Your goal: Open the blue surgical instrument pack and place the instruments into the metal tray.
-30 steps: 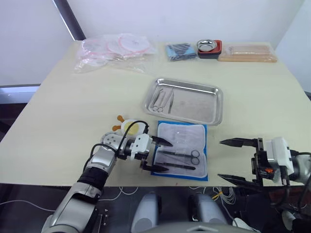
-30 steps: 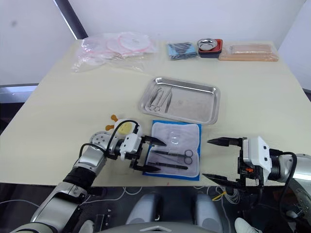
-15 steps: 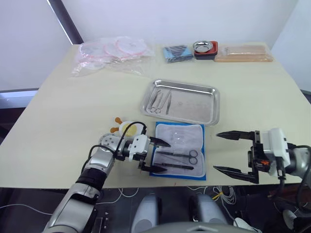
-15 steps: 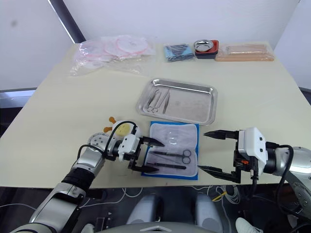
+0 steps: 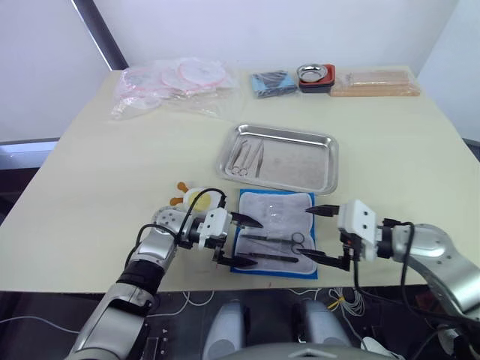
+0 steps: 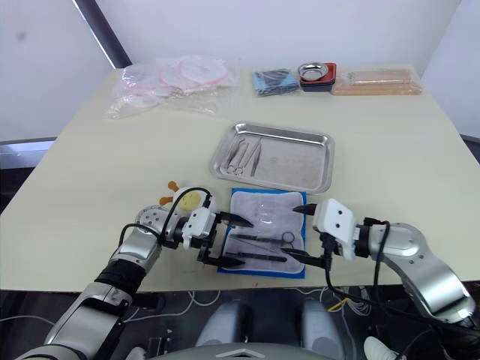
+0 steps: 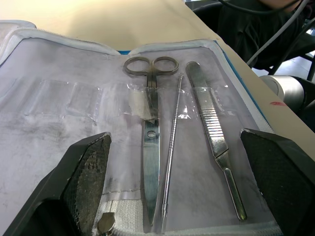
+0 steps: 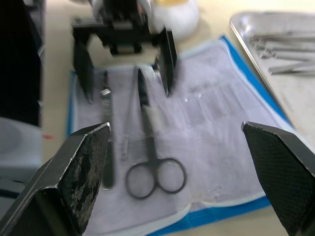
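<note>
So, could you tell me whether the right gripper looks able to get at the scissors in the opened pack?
Probably yes. The right gripper is open at the pack's edge, facing the scissors' ring handles, with nothing between; the left gripper sits at the opposite side.

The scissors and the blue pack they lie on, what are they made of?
The scissors look like steel: grey, hard-edged, with a dull shine. The pack looks like soft cloth: a wrinkled pale lining with a blue edge, and clear, probably plastic, strips holding the tools.
</note>
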You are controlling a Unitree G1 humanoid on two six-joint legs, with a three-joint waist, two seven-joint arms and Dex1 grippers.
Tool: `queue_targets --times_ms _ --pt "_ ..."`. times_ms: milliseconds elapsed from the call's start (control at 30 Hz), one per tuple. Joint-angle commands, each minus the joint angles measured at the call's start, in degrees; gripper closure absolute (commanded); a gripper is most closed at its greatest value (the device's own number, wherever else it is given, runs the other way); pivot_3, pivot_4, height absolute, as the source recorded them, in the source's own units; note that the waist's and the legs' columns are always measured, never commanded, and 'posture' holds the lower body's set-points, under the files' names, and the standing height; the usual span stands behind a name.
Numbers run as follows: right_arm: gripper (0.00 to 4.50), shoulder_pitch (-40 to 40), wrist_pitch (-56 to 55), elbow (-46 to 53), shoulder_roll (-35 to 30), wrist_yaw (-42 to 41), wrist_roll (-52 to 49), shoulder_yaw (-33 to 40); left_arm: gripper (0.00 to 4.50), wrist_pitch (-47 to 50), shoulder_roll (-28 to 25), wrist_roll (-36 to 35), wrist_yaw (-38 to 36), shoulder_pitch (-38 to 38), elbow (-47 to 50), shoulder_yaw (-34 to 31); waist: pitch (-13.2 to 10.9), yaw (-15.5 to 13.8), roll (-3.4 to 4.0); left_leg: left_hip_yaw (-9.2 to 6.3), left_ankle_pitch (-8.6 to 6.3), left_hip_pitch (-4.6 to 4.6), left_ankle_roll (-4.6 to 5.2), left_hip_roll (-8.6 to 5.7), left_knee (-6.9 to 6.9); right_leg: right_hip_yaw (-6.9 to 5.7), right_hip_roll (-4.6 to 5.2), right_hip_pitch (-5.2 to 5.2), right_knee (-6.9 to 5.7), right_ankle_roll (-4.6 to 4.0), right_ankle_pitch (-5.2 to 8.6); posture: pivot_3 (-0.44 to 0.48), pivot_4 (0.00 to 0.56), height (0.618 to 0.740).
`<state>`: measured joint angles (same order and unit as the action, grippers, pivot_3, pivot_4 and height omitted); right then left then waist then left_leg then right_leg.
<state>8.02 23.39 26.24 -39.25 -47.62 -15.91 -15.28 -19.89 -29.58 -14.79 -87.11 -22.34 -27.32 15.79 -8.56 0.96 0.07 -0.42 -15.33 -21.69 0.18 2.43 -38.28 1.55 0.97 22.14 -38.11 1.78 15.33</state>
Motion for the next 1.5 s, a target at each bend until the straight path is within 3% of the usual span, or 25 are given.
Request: queue_targets --times_ms 33,700,1033,1167,1500 --pt "0.00 2.72 1.20 -2.89 1.80 1.76 3.79 -2.45 0.07 1.45 -1.11 4.23 0.16 2.35 -3.19 2.08 0.01 -0.05 0.00 0.01 0.00 -0.01 0.00 0.00 0.00 0.01 0.00 0.01 0.00 0.00 0.00 0.000 0.150 0.740" --pt "0.00 7.53 4.50 -10.36 3.41 -3.43 10.76 -10.05 0.07 2.69 -1.09 3.99 1.28 3.12 -1.43 2.10 0.35 -0.07 -0.06 0.00 0.00 -0.03 0.00 0.00 0.06 0.01 0.00 0.05 0.04 -0.01 0.01 0.000 0.150 0.740" --pt "4.40 8.70 3.98 -11.55 3.12 -4.61 12.50 -11.32 0.00 3.45 -1.19 3.72 1.39 3.60 -0.51 2.02 0.48 0.03 -0.18 -0.01 0.00 0.00 0.00 0.00 0.06 0.01 0.01 0.04 0.04 -0.01 0.01 0.000 0.150 0.740" --pt "4.46 8.89 2.92 -10.38 4.26 -4.71 11.38 -10.68 0.00 3.51 -0.96 3.83 1.65 3.45 -0.66 2.04 0.50 0.02 -0.21 0.00 0.00 0.01 0.00 0.00 0.06 0.01 0.01 0.04 0.04 -0.01 0.01 0.000 0.150 0.740" --pt "4.46 13.82 12.57 -1.42 2.25 -6.27 12.90 -12.77 0.00 3.61 -0.49 4.32 2.41 3.71 -0.74 2.51 0.47 -0.06 -0.17 -0.01 0.00 -0.06 0.00 0.00 0.07 0.01 0.02 0.12 0.04 -0.02 0.01 0.000 0.150 0.740"
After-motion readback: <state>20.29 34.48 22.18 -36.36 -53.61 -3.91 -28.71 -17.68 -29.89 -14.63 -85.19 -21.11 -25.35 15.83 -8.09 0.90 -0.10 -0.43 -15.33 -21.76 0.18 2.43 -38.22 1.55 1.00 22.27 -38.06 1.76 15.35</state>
